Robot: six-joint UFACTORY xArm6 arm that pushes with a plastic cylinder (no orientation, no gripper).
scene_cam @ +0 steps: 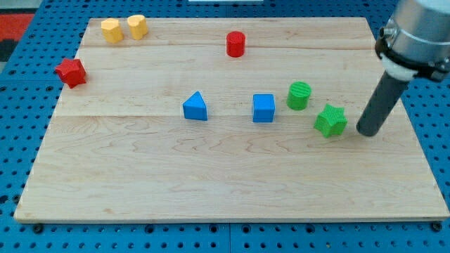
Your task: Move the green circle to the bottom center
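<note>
- Green circle (299, 95) sits just right of the blue cube (264, 108).
- My tip (367, 132), a bare rod without jaws, holds nothing, right of the green star (330, 121).
- Judgement: light, rigid, slides readily; push its upper-right side.

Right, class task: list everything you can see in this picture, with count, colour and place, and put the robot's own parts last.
board: 1, pale wood, fills the view
yellow blocks: 2, top left
red star: 1, left edge
red cylinder: 1, top centre
blue triangle: 1, centre
blue cube: 1, right of the triangle
green circle: 1, right of the cube
green star: 1, lower right of the circle
my tip: 1, dark rod, just right of the green star
</note>
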